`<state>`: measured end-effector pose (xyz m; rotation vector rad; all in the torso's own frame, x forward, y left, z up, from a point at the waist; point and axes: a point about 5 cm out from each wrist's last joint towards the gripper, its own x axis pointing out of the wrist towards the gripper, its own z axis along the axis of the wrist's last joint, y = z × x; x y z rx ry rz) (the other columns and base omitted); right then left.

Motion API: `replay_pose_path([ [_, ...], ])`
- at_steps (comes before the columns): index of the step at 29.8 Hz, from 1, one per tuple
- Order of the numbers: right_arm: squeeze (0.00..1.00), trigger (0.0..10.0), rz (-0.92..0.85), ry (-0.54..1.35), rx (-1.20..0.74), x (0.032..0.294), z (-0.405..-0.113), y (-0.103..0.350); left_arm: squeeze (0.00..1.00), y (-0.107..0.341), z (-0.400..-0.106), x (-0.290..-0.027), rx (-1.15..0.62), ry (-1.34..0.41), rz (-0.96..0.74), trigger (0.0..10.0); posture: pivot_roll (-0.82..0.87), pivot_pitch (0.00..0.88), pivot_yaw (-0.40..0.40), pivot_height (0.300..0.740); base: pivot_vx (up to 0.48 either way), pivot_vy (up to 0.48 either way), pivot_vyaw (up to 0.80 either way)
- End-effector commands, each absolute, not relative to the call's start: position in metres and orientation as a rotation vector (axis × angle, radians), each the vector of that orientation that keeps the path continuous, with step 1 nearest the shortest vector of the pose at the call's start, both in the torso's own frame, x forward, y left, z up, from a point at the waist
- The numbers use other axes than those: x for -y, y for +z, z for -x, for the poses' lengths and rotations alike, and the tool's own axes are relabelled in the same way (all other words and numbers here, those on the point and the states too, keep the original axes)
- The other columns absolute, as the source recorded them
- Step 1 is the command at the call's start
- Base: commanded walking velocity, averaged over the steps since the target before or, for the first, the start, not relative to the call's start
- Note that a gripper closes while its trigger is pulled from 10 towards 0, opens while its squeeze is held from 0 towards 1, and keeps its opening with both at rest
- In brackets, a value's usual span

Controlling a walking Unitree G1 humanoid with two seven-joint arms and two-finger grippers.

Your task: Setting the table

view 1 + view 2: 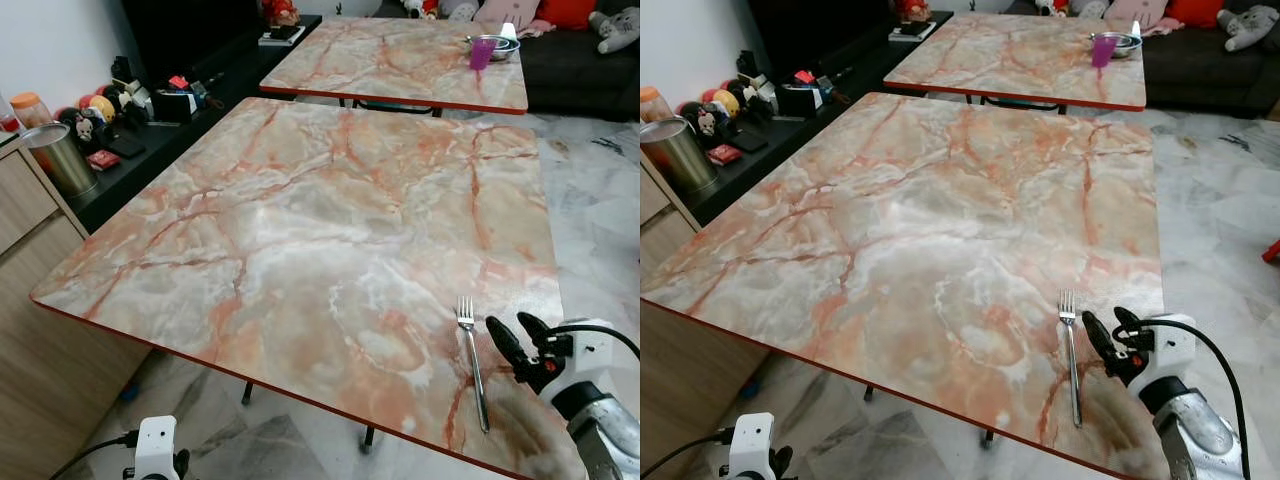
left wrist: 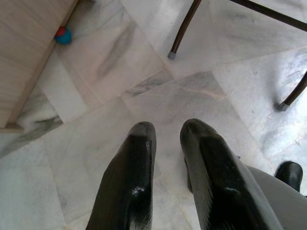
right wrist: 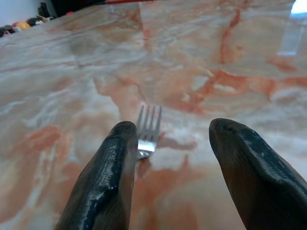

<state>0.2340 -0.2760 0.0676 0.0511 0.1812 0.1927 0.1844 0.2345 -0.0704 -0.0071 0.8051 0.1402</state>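
Fingers spread and holding nothing, my right gripper [image 1: 516, 340] is hovering just beside a plain silver fork [image 1: 472, 360], unmarked, lying near the marble table's [image 1: 300, 230] close edge. My left gripper [image 2: 168, 143] is hanging idle, slightly parted, over floor [image 2: 96, 120].

We see a marble-patterned table [image 1: 300, 220] in cream and grey with orange-pink veins and a thin red edge. On it lies a silver fork [image 1: 471, 358]. Our right gripper [image 1: 516, 340] has black fingers; a purple cup [image 1: 482, 52] stands on the matching far table [image 1: 390, 60].
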Motion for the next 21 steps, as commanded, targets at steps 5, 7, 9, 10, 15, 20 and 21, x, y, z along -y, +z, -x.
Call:
replay_pose_path([
  [5, 0.00, 10.0, -0.065, 0.149, -0.174, 0.285, -0.236, 0.062, 0.00, -0.071, -0.181, -0.238, -0.822, 0.140, 0.000, 10.0, 0.03, 0.044, 0.030, 0.740, 0.000, 0.000, 0.00],
  [7, 0.00, 10.0, -0.065, 0.156, -0.157, 0.283, -0.238, 0.066, 0.00, -0.071, -0.181, -0.238, -0.822, 0.141, 0.000, 10.0, 0.03, 0.043, 0.031, 0.740, 0.000, 0.000, 0.00],
  [9, 0.00, 10.0, -0.065, 0.163, -0.146, 0.283, -0.240, 0.068, 0.00, -0.071, -0.181, -0.238, -0.822, 0.141, -0.001, 10.0, 0.03, 0.044, 0.031, 0.740, 0.000, 0.000, 0.00],
  [10, 0.00, 10.0, -0.057, 0.171, -0.133, 0.282, -0.241, 0.070, 0.00, -0.071, -0.181, -0.238, -0.822, 0.142, -0.001, 10.0, 0.03, 0.044, 0.031, 0.740, 0.000, 0.000, 0.00],
  [15, 0.00, 10.0, -0.024, 0.241, -0.095, 0.271, -0.249, 0.079, 0.00, -0.071, -0.181, -0.238, -0.823, 0.143, -0.001, 10.0, 0.03, 0.047, 0.030, 0.740, 0.000, 0.000, 0.00],
  [20, 0.00, 10.0, -0.016, 0.277, -0.080, 0.262, -0.255, 0.085, 0.00, -0.071, -0.181, -0.238, -0.823, 0.141, 0.001, 10.0, 0.03, 0.050, 0.029, 0.740, 0.000, 0.000, 0.00],
  [21, 0.00, 10.0, -0.018, 0.281, -0.079, 0.260, -0.256, 0.085, 0.00, -0.071, -0.182, -0.238, -0.823, 0.141, 0.001, 10.0, 0.03, 0.050, 0.029, 0.740, 0.000, 0.000, 0.00],
])
